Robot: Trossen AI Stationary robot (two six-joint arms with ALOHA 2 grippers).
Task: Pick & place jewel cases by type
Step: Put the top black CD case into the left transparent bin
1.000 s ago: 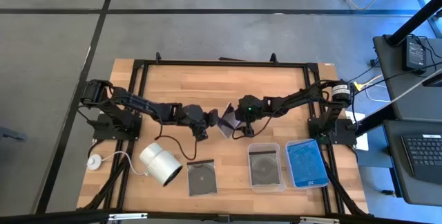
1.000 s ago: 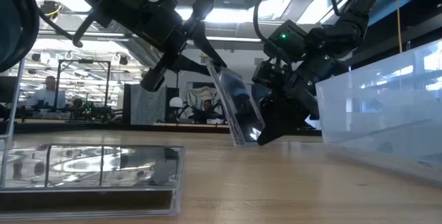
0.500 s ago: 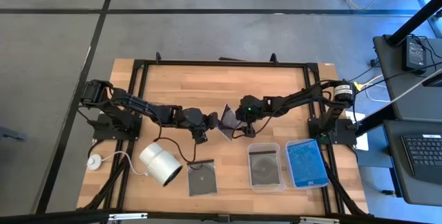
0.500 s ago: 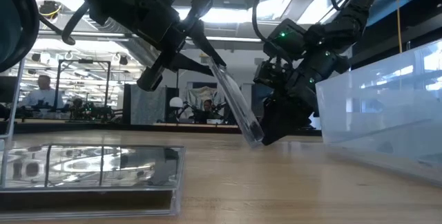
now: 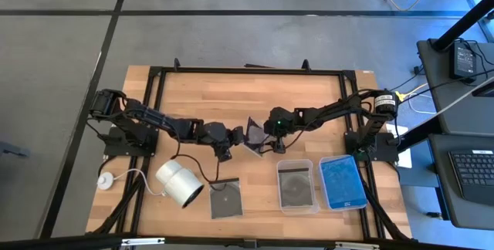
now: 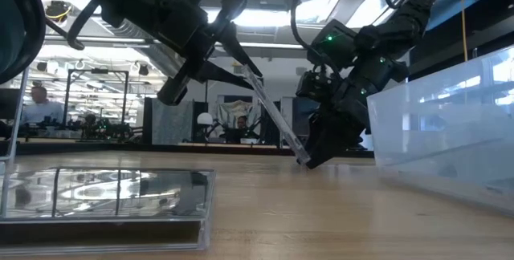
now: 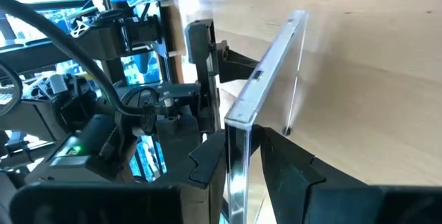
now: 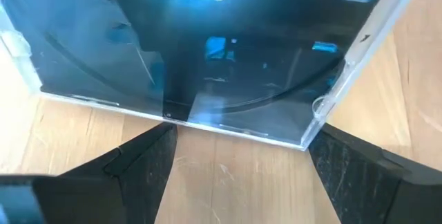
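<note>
- Wooden tabletop (image 5: pixel 201 88) fills my screens, framed in black rails, with grey floor around it.
- Nearest the front edge, a dark jewel case (image 5: pixel 225 198) lies flat beside the white cylinder (image 5: pixel 180 184).
- Right of it I see two clear trays: one (image 5: pixel 296 186) holds a dark case, the other (image 5: pixel 343 181) a blue case.
- At mid-table, my left gripper (image 5: pixel 235 137) pinches a tilted dark case (image 5: pixel 250 135) by its upper edge, fingers narrowed on it; the lower corner meets the wood.
- My right gripper (image 5: pixel 261 136) faces that case, its fingers spread wide on either side of the edge, not clamped.
- Beyond the table, a lab with a seated person (image 6: pixel 37 103).
</note>
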